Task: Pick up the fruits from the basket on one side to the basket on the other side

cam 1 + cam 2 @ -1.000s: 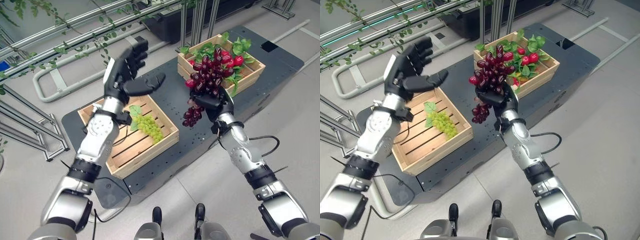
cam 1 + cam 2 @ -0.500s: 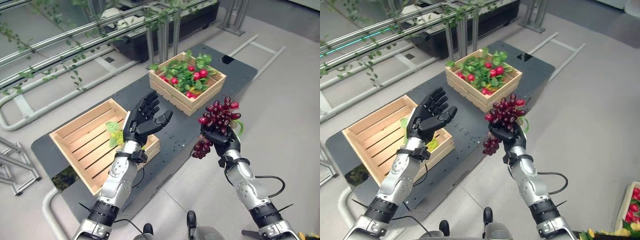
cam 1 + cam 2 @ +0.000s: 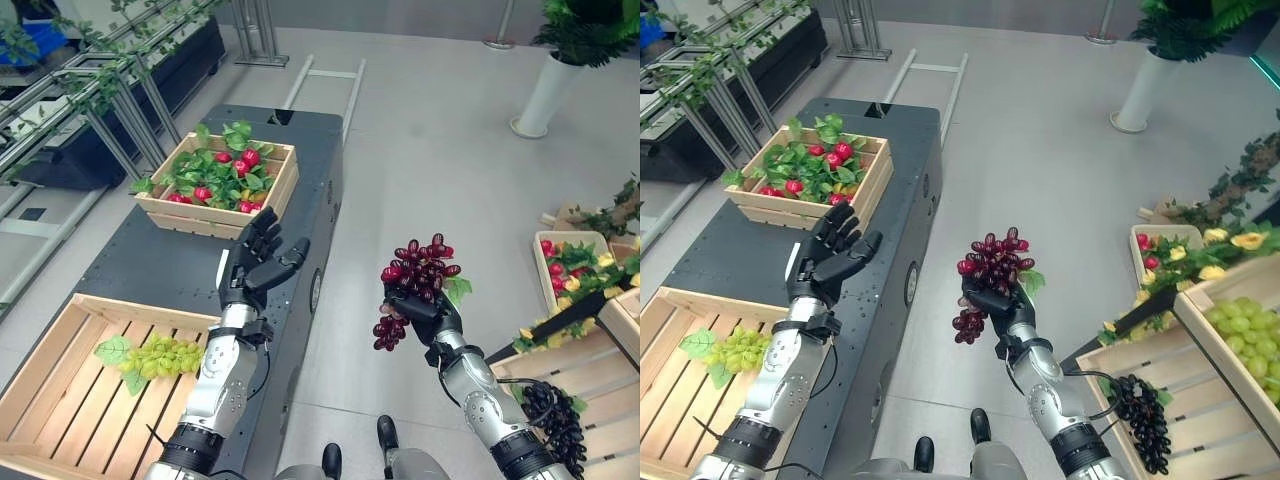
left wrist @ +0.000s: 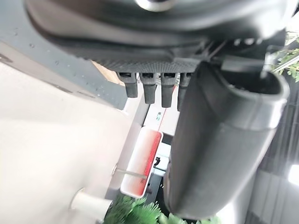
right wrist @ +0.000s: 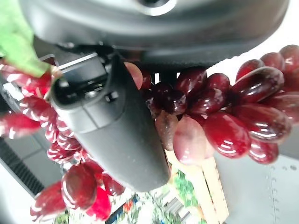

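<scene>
Head camera, left eye: the whole view has swung to the robot's right since half a second ago, so the dark platform (image 3: 160,265) now sits on the left and bare floor lies ahead. Right hand (image 3: 418,310), palm facing left, is closed around a bunch of dark red grapes (image 3: 412,282), as before, now held over the floor well clear of the platform's right edge. Left hand (image 3: 252,272) is raised over the platform's right part, fingers spread wide, nothing in it, lower than earlier. Far crate (image 3: 276,193) on the platform holds red fruits (image 3: 225,177) among green leaves; near crate (image 3: 35,360) holds green grapes (image 3: 160,354). Newly in sight, far right of the platform: slatted crates (image 3: 600,370) with black grapes (image 3: 553,422) and mixed fruit. Right eye: same layout; a right-side crate also holds green grapes (image 3: 1253,340). Left wrist: straight fingers (image 4: 148,88) and thumb apart, empty, the platform edge past them. Right wrist: thumb (image 5: 112,126) pressed across the red grapes, berries bulging on both sides.
</scene>
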You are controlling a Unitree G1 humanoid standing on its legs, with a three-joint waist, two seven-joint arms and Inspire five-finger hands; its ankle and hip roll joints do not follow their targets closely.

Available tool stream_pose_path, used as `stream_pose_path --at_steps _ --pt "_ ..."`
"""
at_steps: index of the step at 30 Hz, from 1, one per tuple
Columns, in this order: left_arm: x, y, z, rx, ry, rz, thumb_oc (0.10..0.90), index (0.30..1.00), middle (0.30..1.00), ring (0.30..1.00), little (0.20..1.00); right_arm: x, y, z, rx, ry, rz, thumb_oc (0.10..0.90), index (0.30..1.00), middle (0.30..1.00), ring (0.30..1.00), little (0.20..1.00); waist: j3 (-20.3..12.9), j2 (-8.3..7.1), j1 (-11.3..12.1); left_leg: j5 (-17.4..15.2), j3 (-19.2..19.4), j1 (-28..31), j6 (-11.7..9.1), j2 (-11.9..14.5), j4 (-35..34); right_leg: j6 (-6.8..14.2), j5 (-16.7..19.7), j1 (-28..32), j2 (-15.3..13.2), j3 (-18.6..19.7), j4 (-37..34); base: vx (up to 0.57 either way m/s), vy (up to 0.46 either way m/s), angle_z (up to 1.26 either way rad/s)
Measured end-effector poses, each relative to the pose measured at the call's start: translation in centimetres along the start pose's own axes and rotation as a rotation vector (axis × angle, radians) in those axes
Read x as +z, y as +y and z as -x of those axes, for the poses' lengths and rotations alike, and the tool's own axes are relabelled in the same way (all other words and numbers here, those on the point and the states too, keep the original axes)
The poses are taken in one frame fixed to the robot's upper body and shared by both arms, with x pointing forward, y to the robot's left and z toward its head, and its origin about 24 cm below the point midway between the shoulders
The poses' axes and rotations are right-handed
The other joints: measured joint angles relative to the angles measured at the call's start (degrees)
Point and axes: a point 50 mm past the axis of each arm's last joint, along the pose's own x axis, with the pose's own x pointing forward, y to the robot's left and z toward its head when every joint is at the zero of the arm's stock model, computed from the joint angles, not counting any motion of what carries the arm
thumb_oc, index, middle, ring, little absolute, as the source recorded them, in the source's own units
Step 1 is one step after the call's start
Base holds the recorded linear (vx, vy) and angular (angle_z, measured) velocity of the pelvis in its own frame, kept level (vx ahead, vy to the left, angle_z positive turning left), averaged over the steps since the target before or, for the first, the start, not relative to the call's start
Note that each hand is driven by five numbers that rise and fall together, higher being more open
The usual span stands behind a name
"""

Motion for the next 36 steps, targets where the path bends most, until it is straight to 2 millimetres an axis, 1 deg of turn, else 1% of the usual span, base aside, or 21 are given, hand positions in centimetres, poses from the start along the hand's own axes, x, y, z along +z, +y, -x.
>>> stream_pose_path --at_steps 1,2,3,4,5,6,7,9,12,16,21,23,24,25,26,27,28,29,31,33,36 --pt "0.5 0.3 -0.1 0.013 -0.031 0.004 0.8 0.9 0.9 0.9 0.9 0.2 0.2 -0.2 0.014 -0.006 0.004 0.4 0.3 0.3 0.3 0.3 0.25 0.55 1.57 0.01 2.38 0.06 -0.73 1.33 -0.04 -0.1 -2.12 0.24 -2.04 -3.77 3.41 -0.07 -0.232 -0.65" --pt "1.0 0.8 -0.2 0.042 -0.059 0.014 0.8 0.9 0.9 0.9 0.9 0.2 0.6 -0.3 0.041 -0.009 -0.002 0.4 0.3 0.3 0.3 0.3 0.22 0.12 2.88 0.03 3.49 0.36 -1.54 1.72 -0.25 0.08 -3.16 2.48 -4.5 -6.22 2.38 -0.05 -0.235 -0.71" --pt "1.3 1.1 -0.2 0.06 -0.073 0.022 0.8 0.9 0.9 0.9 0.9 0.2 1.0 -0.4 0.058 -0.01 -0.004 0.4 0.3 0.3 0.3 0.3 0.21 -0.17 3.77 0.33 4.45 0.92 -1.98 1.83 -0.94 0.4 -3.35 3.99 -5.72 -7.81 0.4 -0.05 -0.221 -0.8" --pt "1.7 1.6 -0.3 0.094 -0.096 0.022 0.8 0.9 0.9 0.9 0.9 0.1 1.8 -0.9 0.086 -0.006 -0.01 0.4 0.3 0.3 0.3 0.3 0.16 -1.09 5.34 0.62 6.06 1.75 -2.95 1.79 -1.69 1.06 -2.86 6.49 -7.04 -9.23 -3.82 -0.09 -0.174 -0.76" --pt "2.3 2.1 -0.3 0.12 -0.121 0.025 0.8 0.9 0.9 0.9 0.9 0.0 2.9 -1.3 0.119 -0.002 -0.018 0.4 0.3 0.3 0.3 0.3 0.13 -2.7 5.59 1.1 5.23 1.97 -4.02 1.24 -2.25 3.96 -2.81 8.6 -7.0 -6.83 -8.53 -0.09 -0.143 -0.67" --pt "2.3 2.3 -0.4 0.131 -0.125 0.042 0.8 0.9 0.9 0.9 0.9 0.0 3.4 -1.5 0.135 -0.003 -0.018 0.4 0.3 0.3 0.3 0.3 0.11 -3.0 5.47 1.7 4.68 2.25 -4.84 1.37 -3.09 7.04 -1.56 9.57 -6.6 -5.7 -11.14 -0.08 -0.161 -0.3" --pt "2.1 2.1 -0.3 0.131 -0.116 0.048 0.8 0.9 0.9 0.9 0.9 -0.1 3.8 -1.5 0.143 -0.002 -0.022 0.4 0.3 0.3 0.3 0.3 -0.02 -2.75 4.84 2.51 3.47 2.64 -6.0 2.16 -4.39 6.61 -0.29 10.94 -4.95 -4.88 -13.84 -0.03 -0.112 -0.1" --pt "1.8 1.4 -0.3 0.105 -0.102 0.05 0.8 0.9 0.9 0.9 0.9 -0.2 3.5 -1.4 0.138 0.007 -0.014 0.4 0.3 0.3 0.3 0.3 -0.1 -2.77 4.46 3.29 2.07 3.22 -7.17 3.88 -5.18 5.24 -0.21 11.17 -3.19 -4.92 -13.92 -0.01 -0.107 -0.04" --pt "1.0 0.7 -0.1 0.09 -0.076 0.06 0.8 0.9 0.9 0.9 0.9 0.0 2.5 -1.3 0.114 0.008 0.01 0.4 0.3 0.3 0.3 0.3 -0.19 -2.91 3.0 3.5 -0.94 3.54 -7.73 5.18 -5.28 4.09 -0.18 11.49 -1.57 -4.85 -13.94 -0.01 -0.115 -0.07" --pt "0.7 0.3 0.1 0.076 -0.054 0.064 0.8 0.9 0.9 0.9 0.9 0.1 0.6 -0.7 0.05 0.003 0.003 0.4 0.3 0.3 0.3 0.3 -0.3 -3.01 1.53 3.69 -1.28 3.56 -8.44 5.73 -5.3 3.67 -0.08 11.53 -0.79 -4.89 -14.01 -0.01 -0.144 0.0" --pt "0.1 0.4 0.3 0.081 -0.001 0.056 0.8 0.9 0.9 0.9 0.9 -1.4 -0.6 0.4 0.008 0.057 -0.004 0.4 0.3 0.3 0.3 0.3 -0.9 -3.03 0.96 3.71 -1.35 3.41 -8.47 5.81 -5.28 3.54 -0.15 11.37 -0.7 -4.88 -13.97 -0.01 -0.094 0.0" --pt "-0.2 0.5 0.6 0.079 0.013 0.055 0.8 0.9 0.9 0.9 0.9 -1.9 -0.7 0.5 0.002 0.076 -0.008 0.4 0.3 0.3 0.3 0.3 -1.2 -3.35 1.17 2.24 -0.66 1.37 -8.91 6.03 -1.47 2.78 -0.71 10.17 -0.74 -4.17 -13.1 -0.07 0.001 -0.15" --pt "-0.7 0.5 1.0 0.077 0.032 0.064 0.8 0.9 0.9 0.9 0.9 -2.3 -0.8 0.6 0.001 0.087 -0.012 0.4 0.3 0.3 0.3 0.3 -1.19 -3.42 1.61 0.59 -0.88 -0.66 -8.91 5.79 2.98 2.63 -0.77 9.28 -0.76 -3.31 -12.49 -0.09 0.089 -0.15" --pt "-0.8 0.5 1.1 0.071 0.039 0.072 0.8 0.9 0.9 0.9 0.9 -2.6 -0.6 0.7 0.006 0.09 -0.02 0.4 0.3 0.3 0.3 0.3 -1.0 -3.8 1.7 -0.29 -2.51 -2.95 -8.76 5.17 6.78 2.48 -0.77 9.11 -1.14 -2.13 -12.5 -0.08 0.135 -0.11" --pt "-1.3 0.4 1.6 0.065 0.053 0.082 0.8 0.9 0.9 0.9 0.9 -3.0 -0.9 1.0 -0.003 0.098 -0.016 0.4 0.3 0.3 0.3 0.3 -0.7 -5.3 1.65 -2.03 -7.87 -6.3 -7.68 2.45 8.61 2.39 -0.63 8.81 -2.71 0.93 -12.36 0.01 0.096 -0.17" --pt "-1.7 0.5 2.0 0.068 0.069 0.088 0.8 0.9 0.9 0.9 0.9 -3.3 -0.9 1.2 0.008 0.116 0.001 0.4 0.3 0.3 0.3 0.3 -0.76 -5.12 2.23 -2.08 -10.64 -5.29 -7.34 1.48 4.3 2.69 -0.43 8.42 -2.9 1.85 -12.26 0.02 0.156 -0.4" --pt "-2.3 0.3 2.2 0.064 0.092 0.087 0.8 0.9 0.9 0.9 0.9 -3.5 -1.2 1.3 0.023 0.13 0.011 0.4 0.3 0.3 0.3 0.3 -0.69 -3.3 2.08 -2.02 -9.94 -4.74 -7.01 2.13 1.71 2.82 -0.44 8.14 -1.7 2.38 -11.62 0.02 0.184 -0.71" --pt "-2.6 0.6 2.3 0.071 0.105 0.082 0.8 0.9 0.9 0.9 0.9 -3.9 -1.4 1.3 0.018 0.148 0.006 0.4 0.3 0.3 0.3 0.3 -0.67 -2.16 1.78 0.47 -9.68 -4.19 -7.49 2.93 1.45 3.17 -0.7 7.84 -0.98 3.04 -11.55 0.03 0.183 -0.69" --pt "-2.4 0.7 2.1 0.085 0.087 0.082 0.8 0.9 0.9 0.9 0.9 -4.3 -1.5 1.6 0.032 0.162 0.002 0.4 0.3 0.3 0.3 0.3 -0.94 -2.59 1.48 0.7 -8.1 -3.94 -7.25 2.68 0.03 3.38 -0.51 7.02 -1.77 2.51 -11.59 0.07 0.13 -0.69" --pt "-2.0 0.5 1.8 0.083 0.066 0.086 0.8 0.9 0.9 0.9 0.9 -4.4 -1.7 1.9 0.025 0.17 0.001 0.4 0.3 0.3 0.3 0.3 -1.0 -2.67 0.17 2.68 -7.85 -3.37 -6.77 2.45 -2.81 3.18 -0.25 6.65 -2.6 1.22 -11.62 0.09 0.09 -0.28" --pt "-1.7 0.2 2.0 0.071 0.054 0.096 0.8 0.9 0.9 0.9 0.9 -5.5 -2.7 3.1 -0.015 0.202 -0.016 0.4 0.3 0.3 0.3 0.3 -1.08 -2.82 -0.09 4.53 -7.36 -0.96 -6.78 2.46 -5.69 4.65 0.48 8.13 -2.66 1.46 -13.61 0.1 0.106 -0.05"
